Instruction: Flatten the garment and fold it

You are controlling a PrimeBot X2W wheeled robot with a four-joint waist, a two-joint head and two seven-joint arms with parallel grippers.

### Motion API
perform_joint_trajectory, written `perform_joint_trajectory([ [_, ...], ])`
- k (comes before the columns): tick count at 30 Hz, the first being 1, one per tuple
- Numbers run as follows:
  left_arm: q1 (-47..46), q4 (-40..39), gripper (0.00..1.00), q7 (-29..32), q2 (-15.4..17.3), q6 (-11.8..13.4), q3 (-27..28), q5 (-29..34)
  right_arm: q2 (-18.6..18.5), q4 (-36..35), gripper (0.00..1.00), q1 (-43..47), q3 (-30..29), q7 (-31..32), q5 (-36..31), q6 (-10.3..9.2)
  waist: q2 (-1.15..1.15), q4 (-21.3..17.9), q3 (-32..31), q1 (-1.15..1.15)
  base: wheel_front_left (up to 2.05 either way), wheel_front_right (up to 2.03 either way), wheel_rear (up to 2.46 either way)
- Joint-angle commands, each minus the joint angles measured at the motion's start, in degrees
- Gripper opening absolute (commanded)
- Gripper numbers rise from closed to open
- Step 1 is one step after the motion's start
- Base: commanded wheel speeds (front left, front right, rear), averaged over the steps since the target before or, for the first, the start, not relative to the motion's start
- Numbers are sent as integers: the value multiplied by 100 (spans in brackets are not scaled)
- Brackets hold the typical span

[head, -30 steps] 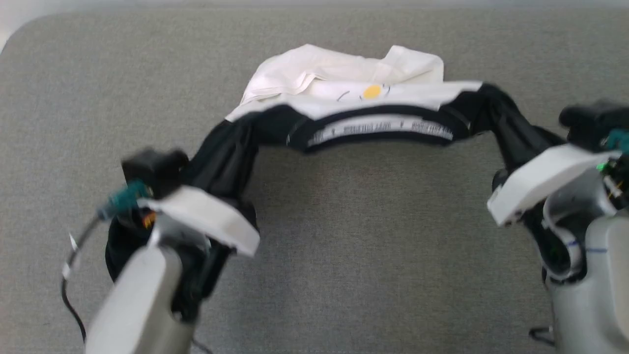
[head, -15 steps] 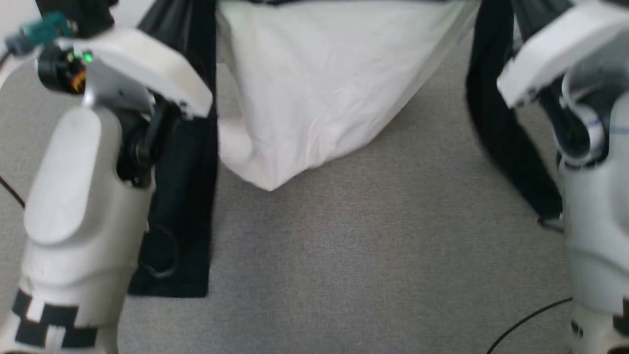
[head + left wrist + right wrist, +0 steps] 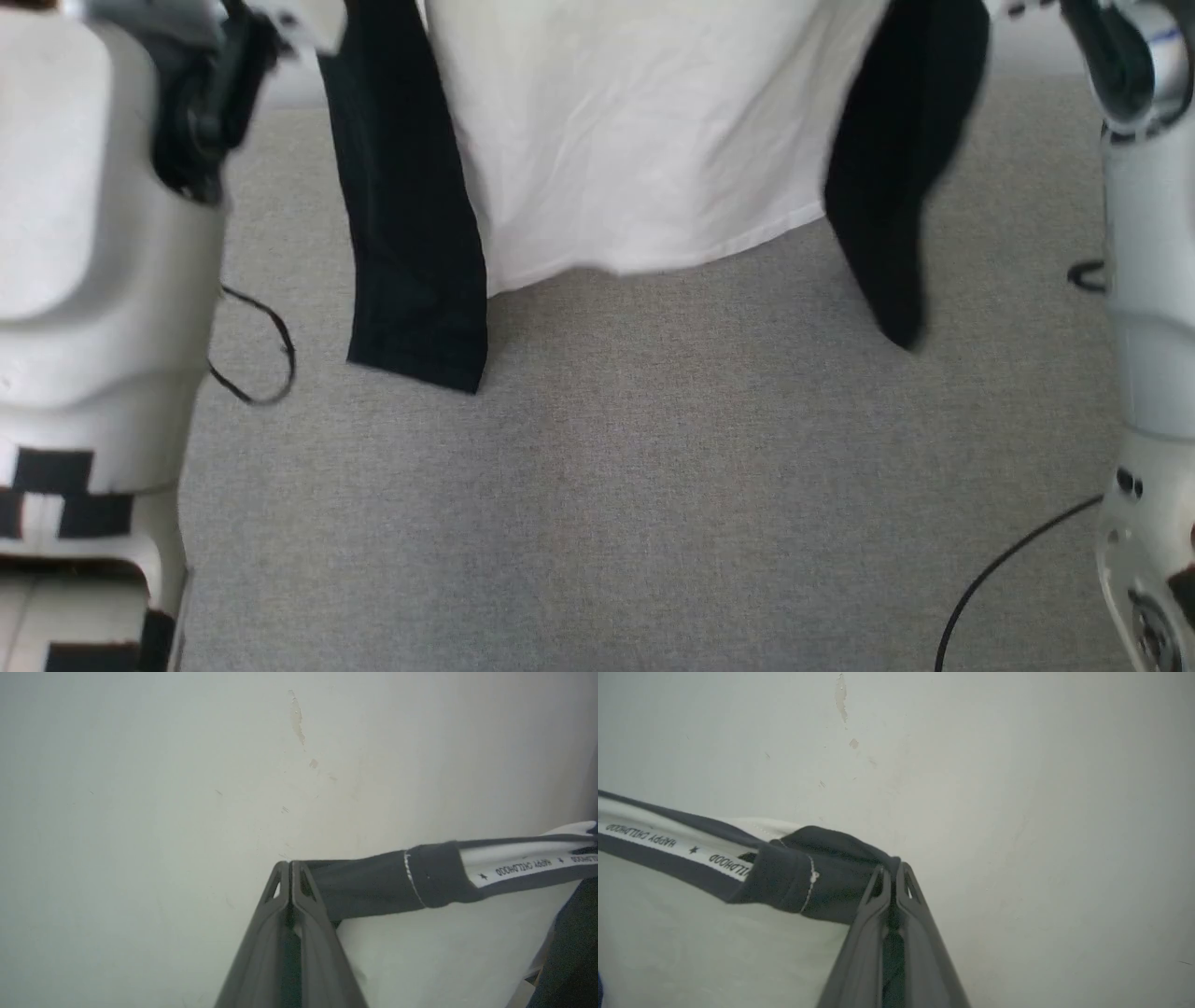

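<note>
The garment, a white T-shirt with black sleeves, hangs in the air above the grey surface, its hem and both sleeves dangling free. In the left wrist view my left gripper is shut on the black shoulder cloth of the garment, beside the lettered white neck band. My right gripper is shut on the other black shoulder of the garment. The neck band is stretched between the two grips. In the head view both pale forearms rise at the frame's sides.
The grey fabric-covered surface lies under the hanging shirt. A black cable loop hangs by the left arm and another cable runs at the lower right. Both wrist views face a pale wall.
Both arms have lifted the garment off the grey surface, from lying bunched to hanging full length. The head camera has shifted as well.
</note>
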Motion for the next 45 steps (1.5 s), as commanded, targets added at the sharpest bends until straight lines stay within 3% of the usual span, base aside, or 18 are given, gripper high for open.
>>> perform_joint_trajectory([
  [1,-124,74,0,-2,113,100,91,30,-54,64,0,-133,-57,-52,-70,-19,0,-27,31,0,0,0,0],
  [18,-1873,733,0,-200,100,186,99,252,297,1345,0,-1975,-449,-552,-770,-19,0,-269,1035,0,0,0,0],
  [36,-3344,1231,0,-1010,-203,171,187,240,302,2067,0,-3574,-337,-1446,-670,-19,0,-253,2462,0,0,0,0],
  [45,-3823,1283,0,-1280,-128,75,192,265,302,2150,0,-4091,-427,-1758,-967,-19,0,-189,3329,0,0,0,0],
])
